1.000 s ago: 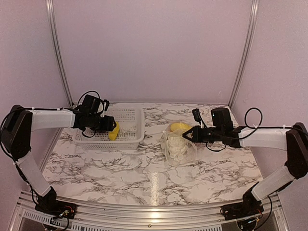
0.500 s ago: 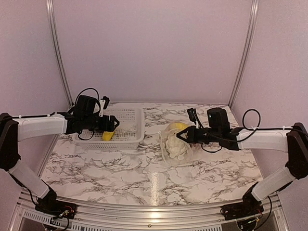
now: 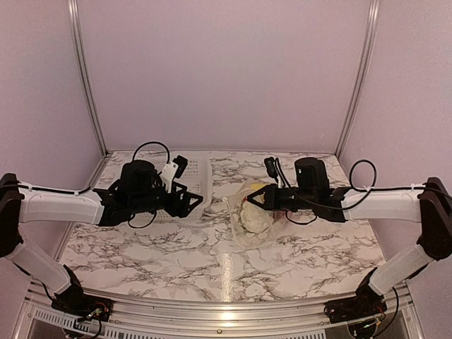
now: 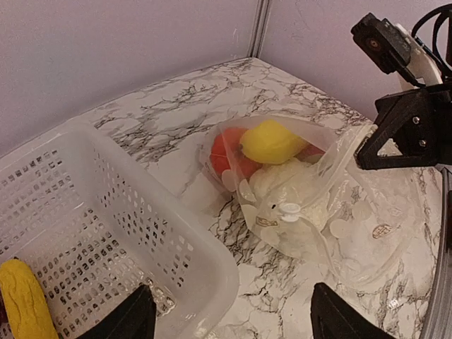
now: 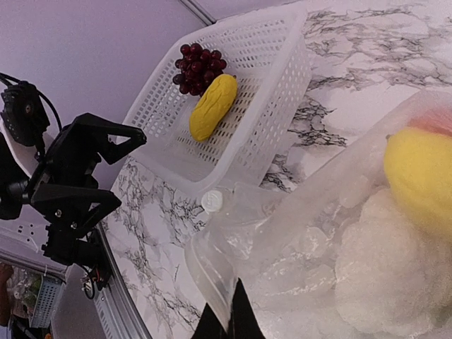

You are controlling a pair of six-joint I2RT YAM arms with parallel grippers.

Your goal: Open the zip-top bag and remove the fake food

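The clear zip-top bag (image 3: 254,220) lies on the marble table, its mouth facing left. Inside it are a yellow piece (image 4: 272,141), a red piece (image 4: 222,152) and the white cauliflower (image 4: 289,194). My right gripper (image 3: 251,201) is shut on the bag's upper lip (image 5: 219,286) and holds it up. My left gripper (image 3: 192,205) is open and empty, well above the table between the basket's right corner and the bag's mouth. The dark purple grape bunch (image 5: 200,67) and a yellow piece (image 5: 212,106) lie in the white perforated basket (image 5: 282,78).
The basket (image 3: 205,169) stands at the back left, mostly hidden by my left arm in the top view. Its near right corner (image 4: 212,261) sits right under my left gripper. Metal posts and pink walls close the back and sides.
My left gripper let go of the yellow piece in the basket, opened, and swung right toward the bag. My right gripper moved left, pulling the bag's lip with it.
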